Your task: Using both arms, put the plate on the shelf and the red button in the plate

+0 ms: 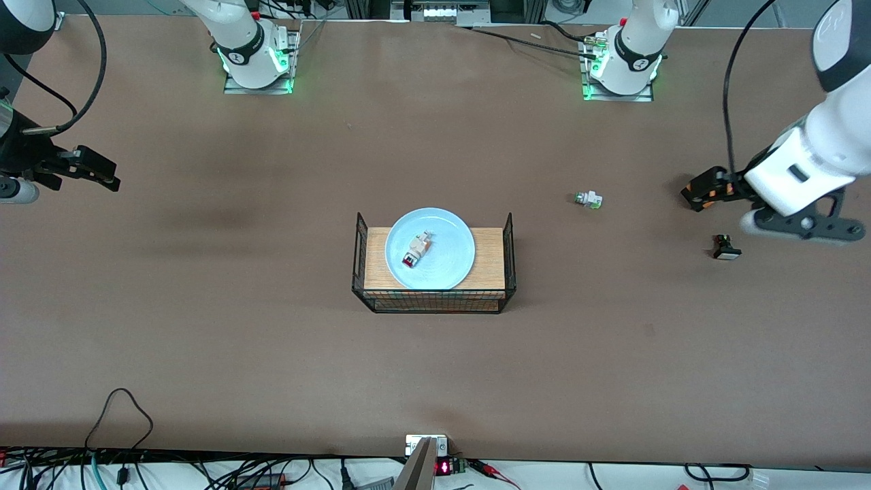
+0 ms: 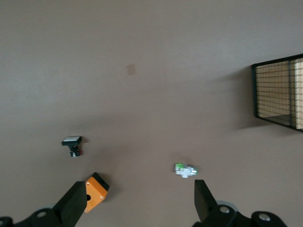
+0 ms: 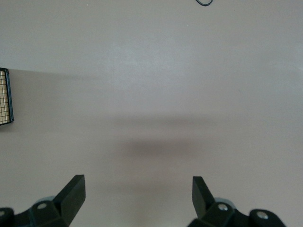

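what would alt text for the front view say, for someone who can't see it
A pale blue plate with a red button on it sits on a wire-sided wooden rack mid-table. Both arms are at the table ends, left hand and right hand open and empty, with a green-capped button and a black button toward the left arm's end.

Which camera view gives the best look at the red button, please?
The front view shows it best: the red button lies on the plate, which sits on the wire-sided rack. The left wrist view shows only the rack's end, not the button. The right wrist view shows only a rack corner and bare table.
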`<state>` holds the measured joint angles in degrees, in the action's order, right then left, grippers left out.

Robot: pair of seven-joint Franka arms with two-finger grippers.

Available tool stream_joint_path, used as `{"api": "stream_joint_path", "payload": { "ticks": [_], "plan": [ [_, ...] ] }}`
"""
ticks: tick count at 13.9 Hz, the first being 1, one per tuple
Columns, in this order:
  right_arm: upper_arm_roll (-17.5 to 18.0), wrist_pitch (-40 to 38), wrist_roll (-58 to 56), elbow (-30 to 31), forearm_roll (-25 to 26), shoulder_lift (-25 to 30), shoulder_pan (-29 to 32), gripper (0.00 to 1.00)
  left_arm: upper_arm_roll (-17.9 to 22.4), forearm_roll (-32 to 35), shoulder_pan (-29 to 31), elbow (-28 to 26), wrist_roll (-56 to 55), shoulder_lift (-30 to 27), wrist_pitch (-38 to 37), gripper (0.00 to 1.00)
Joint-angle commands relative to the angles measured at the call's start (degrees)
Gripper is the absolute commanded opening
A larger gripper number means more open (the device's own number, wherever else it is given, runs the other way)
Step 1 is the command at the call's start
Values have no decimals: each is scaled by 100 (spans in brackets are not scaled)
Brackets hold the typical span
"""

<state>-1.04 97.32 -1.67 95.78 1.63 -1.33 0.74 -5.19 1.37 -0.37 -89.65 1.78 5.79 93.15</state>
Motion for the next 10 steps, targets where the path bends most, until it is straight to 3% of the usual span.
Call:
{"api": "stream_joint_path", "payload": {
  "ticks": [1,3,10],
  "plan": [
    [7,-108,-18,-112,-13,-8,-4,100,36,-111,80,-1448,270,-1026,519,100],
    [7,-108,-9,-121,-13,1,-4,100,255,-260,89,-1617,261,-1124,600,100],
    [7,-213,0,-200,-13,1,-83,100,265,-251,2,-1591,217,-1150,520,100]
  ]
}}
